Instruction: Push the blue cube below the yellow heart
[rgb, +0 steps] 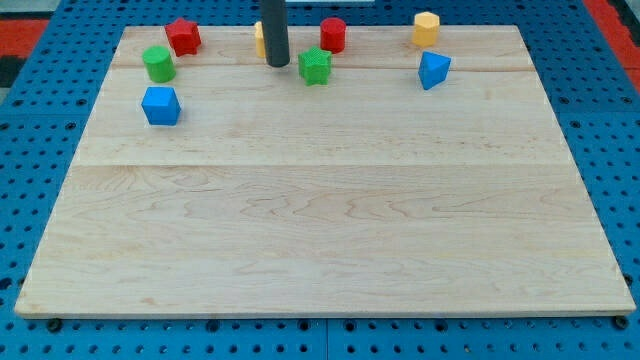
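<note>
The blue cube (160, 105) lies at the board's upper left. A yellow block (260, 39), probably the yellow heart, sits at the top centre, mostly hidden behind my rod. My tip (278, 64) rests on the board just right of and below that yellow block, and left of the green star-like block (314, 66). The blue cube is well to the left of and below my tip.
A green cylinder (158, 63) and a red star-like block (183, 36) sit above the blue cube. A red cylinder (333, 34), a yellow hexagonal block (426, 29) and a blue triangular block (433, 70) lie along the top right. The wooden board (320, 220) lies on a blue pegboard.
</note>
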